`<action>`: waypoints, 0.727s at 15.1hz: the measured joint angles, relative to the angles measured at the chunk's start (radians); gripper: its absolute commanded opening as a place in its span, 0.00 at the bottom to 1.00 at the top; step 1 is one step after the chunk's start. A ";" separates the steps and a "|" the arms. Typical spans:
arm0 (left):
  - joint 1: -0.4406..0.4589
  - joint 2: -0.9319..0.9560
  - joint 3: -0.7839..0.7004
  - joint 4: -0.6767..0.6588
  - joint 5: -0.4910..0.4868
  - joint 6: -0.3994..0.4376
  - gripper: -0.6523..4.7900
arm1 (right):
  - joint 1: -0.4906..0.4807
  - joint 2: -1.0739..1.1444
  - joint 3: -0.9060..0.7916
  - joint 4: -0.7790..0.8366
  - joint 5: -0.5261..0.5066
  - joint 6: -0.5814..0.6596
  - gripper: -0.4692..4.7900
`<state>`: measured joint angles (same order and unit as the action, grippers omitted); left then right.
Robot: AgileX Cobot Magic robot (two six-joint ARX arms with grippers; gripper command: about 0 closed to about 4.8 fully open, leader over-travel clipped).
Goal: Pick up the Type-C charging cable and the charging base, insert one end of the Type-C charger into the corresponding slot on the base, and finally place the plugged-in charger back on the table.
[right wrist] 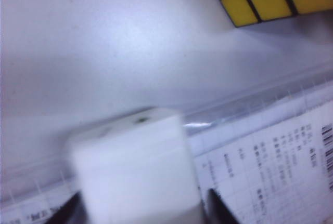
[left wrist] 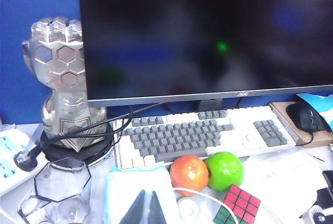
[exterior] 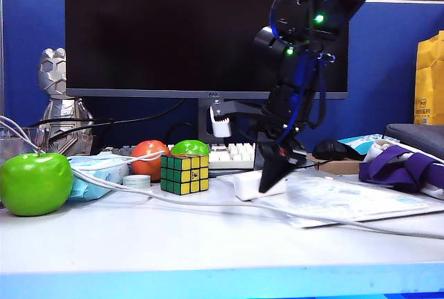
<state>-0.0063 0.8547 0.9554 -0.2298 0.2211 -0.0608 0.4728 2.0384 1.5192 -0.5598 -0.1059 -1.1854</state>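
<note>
While the light blue front edge of the table [exterior: 208,282] fills the foreground of the exterior view, the Type-C charging cable [exterior: 208,204] trails across the white top from the left side toward the right, passing in front of the Rubik's cube [exterior: 184,173]. A green apple [exterior: 35,182] sits near the left edge, with a pale blue tissue pack [exterior: 94,174] just behind it. Right of the cube, the charging base [exterior: 251,184] lies on the table at the edge of a clear document sleeve [exterior: 347,202]. The right gripper [exterior: 272,177] points down at the base, and in the right wrist view its dark fingertips [right wrist: 221,211] stand on either side of the white block [right wrist: 138,169], jaws spread and apart from its sides, so nothing is gripped. The left gripper [left wrist: 146,209] shows only in its own wrist view, its two dark fingers pressed together and holding nothing, hanging above the tissue pack. Farther back lie an orange fruit [exterior: 149,157] and a second green apple [exterior: 190,148], then the keyboard [left wrist: 208,133] and a mouse [exterior: 334,149]. A metal gauntlet figure [left wrist: 62,83] stands at the left beside the dark monitor [exterior: 201,28].
</note>
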 measured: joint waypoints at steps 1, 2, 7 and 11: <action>0.000 0.000 0.000 0.000 0.000 0.000 0.11 | 0.000 0.000 0.008 -0.026 0.003 0.003 0.42; 0.000 0.000 0.000 0.000 0.000 0.000 0.11 | 0.000 0.000 0.009 -0.038 0.007 0.003 0.28; 0.000 0.000 0.000 0.000 0.019 0.000 0.11 | 0.000 -0.023 0.037 -0.114 -0.021 0.172 0.09; 0.000 0.000 0.000 -0.001 0.023 0.000 0.11 | 0.000 -0.120 0.066 -0.187 0.004 0.533 0.09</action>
<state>-0.0063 0.8547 0.9554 -0.2306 0.2443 -0.0608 0.4728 1.9186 1.5848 -0.7471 -0.1020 -0.6529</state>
